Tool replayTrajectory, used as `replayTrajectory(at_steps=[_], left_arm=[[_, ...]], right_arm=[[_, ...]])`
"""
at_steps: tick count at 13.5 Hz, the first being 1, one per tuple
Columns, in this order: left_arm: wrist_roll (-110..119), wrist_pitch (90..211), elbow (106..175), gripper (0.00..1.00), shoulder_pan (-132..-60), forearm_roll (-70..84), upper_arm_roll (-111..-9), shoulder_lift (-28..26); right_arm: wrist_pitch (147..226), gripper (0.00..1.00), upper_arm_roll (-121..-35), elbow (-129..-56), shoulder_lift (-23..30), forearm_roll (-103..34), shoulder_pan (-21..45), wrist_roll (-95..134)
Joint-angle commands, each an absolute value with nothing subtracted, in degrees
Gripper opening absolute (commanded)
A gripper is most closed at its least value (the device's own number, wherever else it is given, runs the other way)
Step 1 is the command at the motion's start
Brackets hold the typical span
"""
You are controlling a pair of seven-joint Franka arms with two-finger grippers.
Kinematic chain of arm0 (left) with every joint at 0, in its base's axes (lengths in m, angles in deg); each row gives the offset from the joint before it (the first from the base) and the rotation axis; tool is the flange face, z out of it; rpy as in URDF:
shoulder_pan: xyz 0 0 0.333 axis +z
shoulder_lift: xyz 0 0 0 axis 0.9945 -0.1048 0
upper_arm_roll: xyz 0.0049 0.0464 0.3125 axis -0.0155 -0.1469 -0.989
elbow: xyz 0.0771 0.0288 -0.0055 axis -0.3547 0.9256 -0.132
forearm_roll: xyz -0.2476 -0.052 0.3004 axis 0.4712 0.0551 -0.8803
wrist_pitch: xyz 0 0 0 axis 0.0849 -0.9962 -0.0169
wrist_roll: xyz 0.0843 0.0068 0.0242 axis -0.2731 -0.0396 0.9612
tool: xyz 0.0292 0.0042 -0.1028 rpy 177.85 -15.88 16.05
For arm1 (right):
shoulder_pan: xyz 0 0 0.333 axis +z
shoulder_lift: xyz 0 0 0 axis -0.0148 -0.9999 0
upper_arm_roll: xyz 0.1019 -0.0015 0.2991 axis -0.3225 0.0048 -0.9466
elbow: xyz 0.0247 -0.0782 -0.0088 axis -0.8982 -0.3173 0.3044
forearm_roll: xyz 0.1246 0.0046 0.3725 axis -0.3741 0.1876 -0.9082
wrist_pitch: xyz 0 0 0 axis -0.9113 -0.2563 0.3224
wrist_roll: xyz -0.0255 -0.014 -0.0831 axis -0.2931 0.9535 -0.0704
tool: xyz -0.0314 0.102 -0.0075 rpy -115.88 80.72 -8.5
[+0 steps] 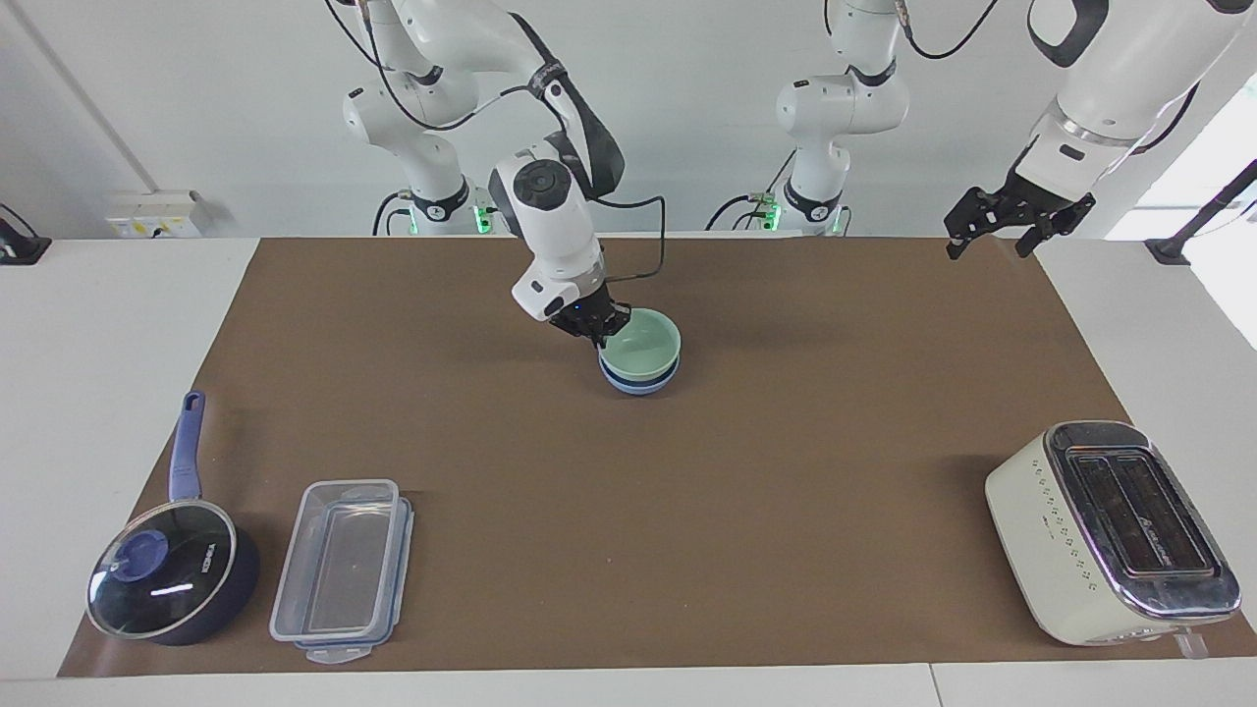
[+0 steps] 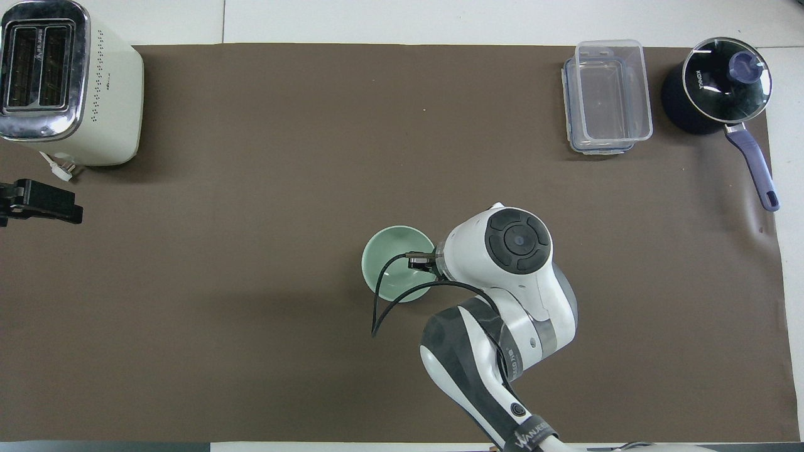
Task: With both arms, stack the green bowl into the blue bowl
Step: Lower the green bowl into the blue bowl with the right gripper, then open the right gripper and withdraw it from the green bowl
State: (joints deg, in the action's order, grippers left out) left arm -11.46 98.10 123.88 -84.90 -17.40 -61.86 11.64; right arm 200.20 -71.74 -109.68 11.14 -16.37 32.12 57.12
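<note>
The pale green bowl (image 1: pixel 645 343) sits nested in the periwinkle-blue bowl (image 1: pixel 638 383) on the brown mat, about midway between the arms. Only a blue band shows under the green one. In the overhead view the green bowl (image 2: pixel 391 258) covers the blue bowl. My right gripper (image 1: pixel 600 330) is shut on the green bowl's rim, on the side toward the right arm's end. In the overhead view its wrist hides the fingers. My left gripper (image 1: pixel 986 242) hangs open and empty above the middle of the mat's edge at the left arm's end, and it also shows in the overhead view (image 2: pixel 39 202).
A cream toaster (image 1: pixel 1110 532) stands at the left arm's end, far from the robots. A clear plastic container (image 1: pixel 342 569) and a dark-blue glass-lidded saucepan (image 1: pixel 167 572) stand at the right arm's end, far from the robots. A black cable (image 2: pixel 383 301) loops from the right wrist.
</note>
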Motion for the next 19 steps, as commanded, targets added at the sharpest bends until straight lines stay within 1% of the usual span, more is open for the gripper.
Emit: replayTrajectory(at_steps=[1, 4, 5, 6, 7, 9, 10, 13, 15, 19], left_arm=[[-10.9, 97.1, 122.9, 1.00, -83.6, -16.3, -61.0, 11.4], [-10.9, 97.1, 122.9, 1.00, -83.5, -16.3, -60.9, 11.5], [-11.0, 97.3, 123.0, 1.00, -83.2, -16.3, -60.8, 11.4], [-11.0, 97.7, 123.0, 1.00, -82.9, -16.4, -60.4, 11.3], [-11.0, 98.3, 123.0, 1.00, -82.8, -16.7, -60.0, 11.3], [-11.0, 98.3, 122.9, 1.00, -82.8, -16.9, -59.9, 11.3], [-10.9, 98.4, 123.0, 1.00, -82.8, -16.8, -59.9, 11.4], [-10.9, 98.4, 123.1, 1.00, -83.0, -16.8, -60.2, 11.6], [-11.2, 98.3, 123.3, 1.00, -83.1, -16.8, -60.2, 11.7], [-11.1, 97.9, 123.8, 1.00, -83.0, -16.8, -60.2, 11.8]], right_arm=[[202.3, 0.00, -71.8, -111.9, 12.3, -17.8, 32.0, 54.6], [202.3, 0.00, -71.8, -111.9, 12.3, -17.8, 32.0, 54.4], [202.1, 0.39, -71.8, -111.7, 12.2, -17.4, 32.0, 54.3], [202.0, 0.98, -71.8, -111.2, 12.1, -16.9, 32.0, 54.3], [201.4, 1.00, -71.8, -110.4, 12.0, -16.8, 32.0, 54.3], [200.2, 1.00, -71.6, -109.4, 12.9, -16.7, 31.4, 53.4], [198.6, 1.00, -71.4, -109.0, 14.2, -16.8, 31.2, 53.1], [193.6, 1.00, -71.1, -107.8, 17.7, -16.6, 27.3, 52.9], [189.9, 1.00, -71.2, -106.7, 19.8, -13.2, 23.9, 53.0], [185.9, 1.00, -71.2, -106.8, 23.3, -9.4, 17.4, 51.9]])
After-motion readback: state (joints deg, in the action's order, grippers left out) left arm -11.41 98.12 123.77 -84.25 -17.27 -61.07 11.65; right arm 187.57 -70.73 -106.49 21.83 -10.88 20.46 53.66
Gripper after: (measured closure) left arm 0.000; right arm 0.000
